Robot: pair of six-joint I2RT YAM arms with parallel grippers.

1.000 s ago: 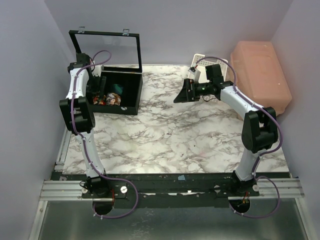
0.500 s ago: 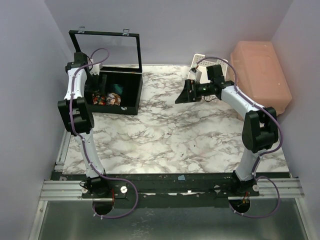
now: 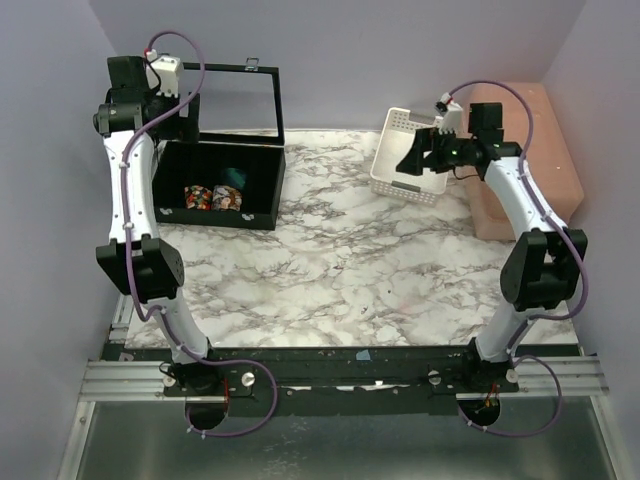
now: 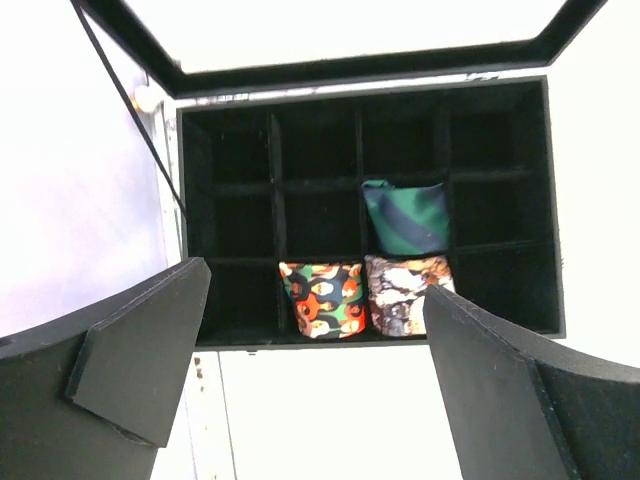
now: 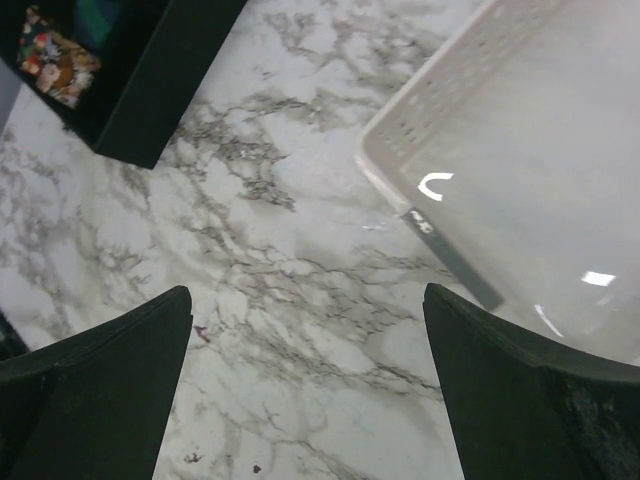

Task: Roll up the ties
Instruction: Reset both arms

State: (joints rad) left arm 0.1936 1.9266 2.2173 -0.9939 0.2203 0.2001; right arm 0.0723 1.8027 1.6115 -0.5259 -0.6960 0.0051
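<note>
Three rolled ties sit in the black compartment box [image 4: 500, 200]: a teal striped one [image 4: 405, 215], a floral red, orange and green one [image 4: 322, 298] and a brownish patterned one [image 4: 405, 292]. From above they show as small rolls [image 3: 200, 197] in the box's middle columns. My left gripper [image 4: 315, 400] is open and empty, held high above the box. My right gripper [image 5: 310, 400] is open and empty over the marble table, beside the white basket [image 3: 408, 162]. No unrolled tie is in view.
The box's glass lid [image 3: 225, 95] stands open at the back. The white slotted basket [image 3: 385, 180] lies empty at the back right, also in the right wrist view [image 5: 420, 110]. A pink plastic bin [image 3: 530, 140] stands by the right wall.
My left arm has risen up and back out of the box. My right arm has swung right and back, uncovering the white basket.
</note>
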